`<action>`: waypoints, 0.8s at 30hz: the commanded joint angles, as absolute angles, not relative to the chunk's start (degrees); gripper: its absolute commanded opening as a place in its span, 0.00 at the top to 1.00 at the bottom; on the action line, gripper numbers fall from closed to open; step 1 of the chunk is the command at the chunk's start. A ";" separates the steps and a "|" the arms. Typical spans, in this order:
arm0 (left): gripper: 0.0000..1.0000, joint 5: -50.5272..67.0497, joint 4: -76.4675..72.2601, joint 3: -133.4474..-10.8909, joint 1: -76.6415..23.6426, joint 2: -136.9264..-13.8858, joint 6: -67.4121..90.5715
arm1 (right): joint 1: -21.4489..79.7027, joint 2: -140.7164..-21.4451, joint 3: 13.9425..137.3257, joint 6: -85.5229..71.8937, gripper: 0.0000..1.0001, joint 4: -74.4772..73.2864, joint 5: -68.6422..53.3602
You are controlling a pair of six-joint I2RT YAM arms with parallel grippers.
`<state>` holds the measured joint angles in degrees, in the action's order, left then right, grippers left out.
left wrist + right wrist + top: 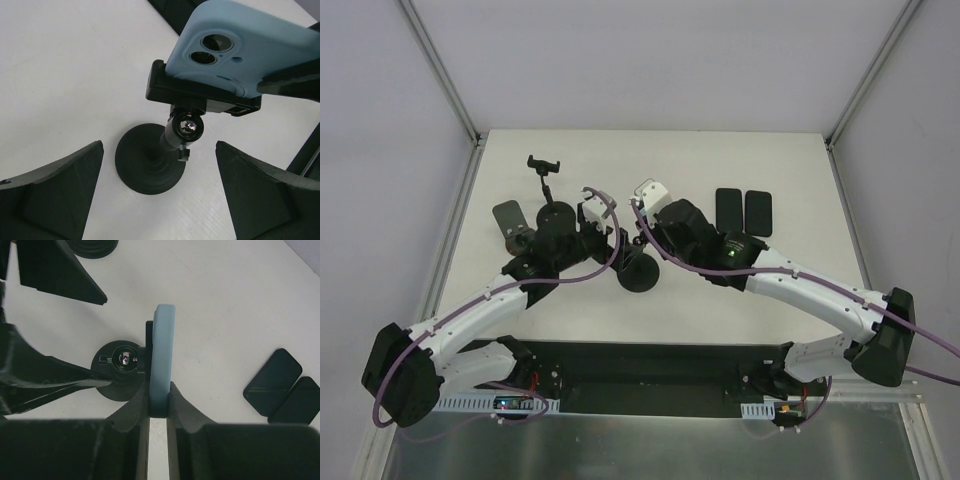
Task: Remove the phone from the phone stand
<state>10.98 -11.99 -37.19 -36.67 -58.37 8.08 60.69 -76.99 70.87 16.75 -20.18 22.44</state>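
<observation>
Gripping the blue phone (162, 350) by its edge with the right fingers (132, 412), mid-frame, apparently seated in the phone stand (120, 360) clamp — left fingers (55, 195) spread wide, flanking the base. Pin that base, then pull straight out — no twisting.

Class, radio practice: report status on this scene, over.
Right fingers shut on the phone. Left fingers open, facing the stand. Phone still seated in the stand. Nothing seen blocking the lift; two dark phones lie well aside.
</observation>
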 commanded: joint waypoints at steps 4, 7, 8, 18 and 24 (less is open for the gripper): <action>0.17 15.20 -20.04 -39.99 -36.56 -65.99 5.98 | 60.56 -74.36 69.52 14.15 0.94 -14.77 18.54; 0.23 16.43 -21.53 -39.99 -36.65 -68.10 5.71 | 60.47 -74.09 68.91 13.89 0.94 -14.07 18.46; 0.28 17.39 -21.79 -39.99 -36.65 -68.64 5.63 | 60.47 -74.00 68.47 13.89 0.94 -13.89 18.37; 0.54 17.93 -24.26 -40.87 -38.32 -73.74 4.83 | 60.56 -73.74 66.71 12.13 0.93 -12.04 17.49; 0.95 18.02 -24.43 -39.64 -38.76 -73.30 4.92 | 60.29 -72.86 64.25 12.13 0.80 -9.93 17.40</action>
